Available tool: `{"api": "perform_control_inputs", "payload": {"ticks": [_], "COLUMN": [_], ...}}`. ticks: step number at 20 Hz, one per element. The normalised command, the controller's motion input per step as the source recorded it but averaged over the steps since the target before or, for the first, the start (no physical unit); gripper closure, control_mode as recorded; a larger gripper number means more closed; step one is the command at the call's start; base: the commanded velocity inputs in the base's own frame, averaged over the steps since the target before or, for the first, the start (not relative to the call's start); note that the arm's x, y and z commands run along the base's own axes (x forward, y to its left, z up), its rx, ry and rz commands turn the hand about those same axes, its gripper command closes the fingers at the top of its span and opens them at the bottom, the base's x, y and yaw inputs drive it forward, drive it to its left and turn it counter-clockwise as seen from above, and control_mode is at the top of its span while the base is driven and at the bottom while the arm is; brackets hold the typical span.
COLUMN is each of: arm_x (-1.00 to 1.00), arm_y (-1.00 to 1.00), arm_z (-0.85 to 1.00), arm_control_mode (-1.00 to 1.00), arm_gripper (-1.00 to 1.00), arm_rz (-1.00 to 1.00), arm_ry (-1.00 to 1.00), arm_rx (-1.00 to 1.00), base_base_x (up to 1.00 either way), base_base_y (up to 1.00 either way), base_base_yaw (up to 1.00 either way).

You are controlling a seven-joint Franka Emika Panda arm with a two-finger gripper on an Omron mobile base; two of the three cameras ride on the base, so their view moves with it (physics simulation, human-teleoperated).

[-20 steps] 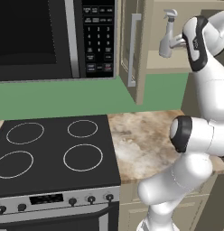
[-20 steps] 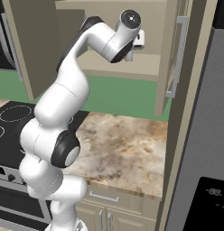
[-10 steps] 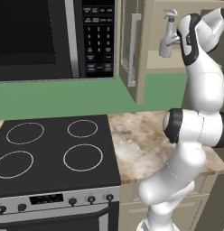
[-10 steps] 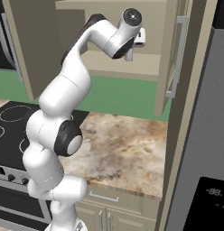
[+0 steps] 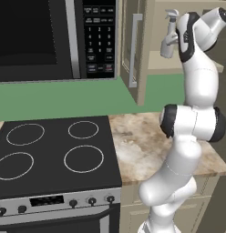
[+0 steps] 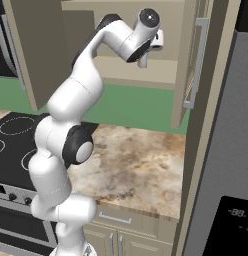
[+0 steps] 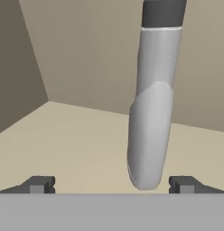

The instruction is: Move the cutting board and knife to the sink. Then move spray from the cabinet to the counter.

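Fingers [image 7: 41, 184] stand spread wide and empty, reaching into the open cabinet [image 6: 193, 50]. Between them, nearer the right-hand tip in the hand view and slightly ahead, the spray bottle [image 7: 152, 113] stands upright on the shelf [image 7: 77, 144], long axis crossing the fingers' closing line.

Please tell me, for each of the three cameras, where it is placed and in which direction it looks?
Left base view: behind the arm's left, facing stovetop, counter and cabinet; arm rises at right.
Right base view: behind its right, facing the counter and cabinet; arm rises at left.
Hand view: on the hand, facing the cabinet shelf; open fingers flank the spray.
Left base and hand views share the spray.
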Motion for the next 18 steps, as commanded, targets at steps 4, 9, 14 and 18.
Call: {"api": "perform_control_inputs", "payload": {"ticks": [4, 9, 14, 18], "arm_x": [0.21, 0.22, 0.18, 0.19], "arm_y": [-0.02, -0.02, -0.05, -0.07], "arm_z": [-0.01, -0.02, -0.03, -0.02], "arm_control_mode": [-1.0, -1.0, -1.0, -1.0], "arm_gripper": [-1.0, -1.0, -1.0, -1.0], "arm_rz": [0.0, 0.0, 0.0, 0.0], "arm_ry": [0.0, 0.0, 0.0, 0.01], "arm_rx": [0.0, 0.0, 0.0, 0.0], "base_base_x": [0.0, 0.0, 0.0, 0.0], "base_base_y": [0.0, 0.0, 0.0, 0.0], "base_base_yaw": [0.0, 0.0, 0.0, 0.0]}}
